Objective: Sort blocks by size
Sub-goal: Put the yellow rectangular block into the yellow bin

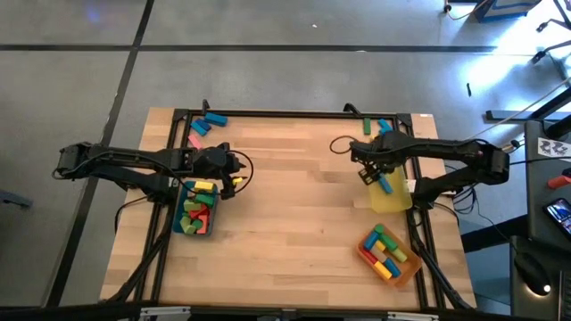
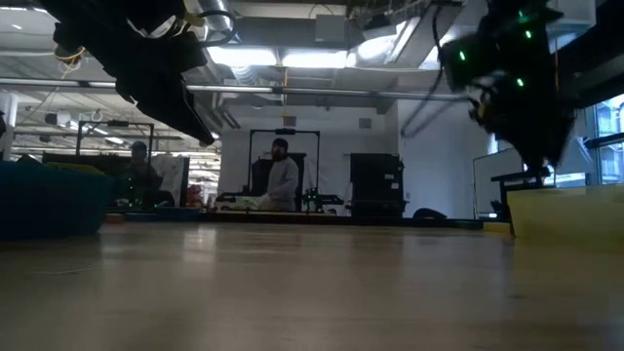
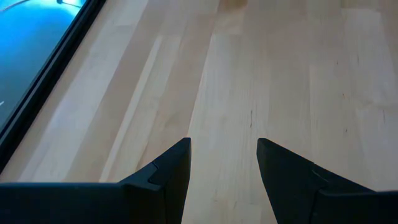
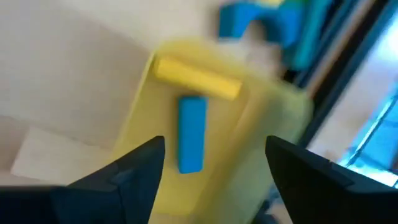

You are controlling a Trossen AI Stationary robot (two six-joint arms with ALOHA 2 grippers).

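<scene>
From above, the left gripper (image 1: 239, 175) hangs at the far end of the teal tray (image 1: 181, 203), which holds red, green and yellow blocks (image 1: 198, 210), while the right gripper (image 1: 373, 171) hovers over the yellow tray (image 1: 393, 201), where a blue bar (image 1: 384, 185) and a yellow bar (image 1: 368, 176) lie; more blocks fill the orange tray (image 1: 403, 272) and others lie loose at the far edge of the bench (image 1: 294, 214). At bench height both arms hang above the wood, with a person (image 2: 282, 177) standing in the room behind. The left wrist camera shows its jaws apart over bare wood, and the right wrist camera shows its jaws apart and empty above the blue bar (image 4: 192, 133), which lies just beside the yellow bar (image 4: 197, 78) in the yellow tray (image 4: 255, 162).
</scene>
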